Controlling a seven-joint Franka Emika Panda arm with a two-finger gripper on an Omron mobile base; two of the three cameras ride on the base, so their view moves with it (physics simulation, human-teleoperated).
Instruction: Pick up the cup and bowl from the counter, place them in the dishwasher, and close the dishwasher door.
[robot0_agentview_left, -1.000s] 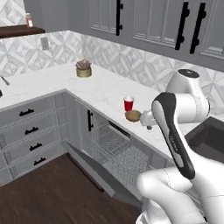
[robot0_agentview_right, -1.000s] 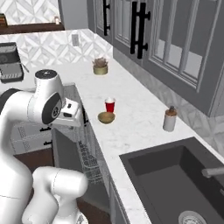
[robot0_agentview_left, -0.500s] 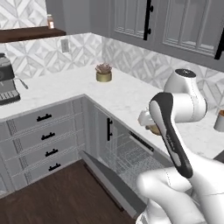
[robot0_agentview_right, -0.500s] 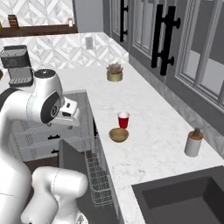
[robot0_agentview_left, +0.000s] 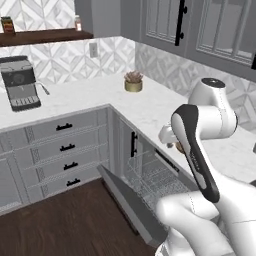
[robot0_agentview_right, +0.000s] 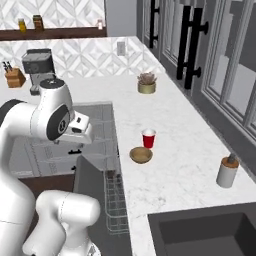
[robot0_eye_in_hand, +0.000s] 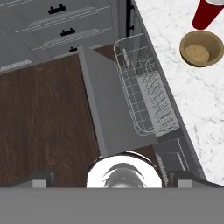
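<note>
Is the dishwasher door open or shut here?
Open. The dishwasher door hangs folded down over the floor, and the wire rack is pulled out above it.

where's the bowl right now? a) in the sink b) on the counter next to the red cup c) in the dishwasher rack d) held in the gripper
b: the bowl sits on the white counter just beside the cup, while the dishwasher rack below holds neither of them.
</note>
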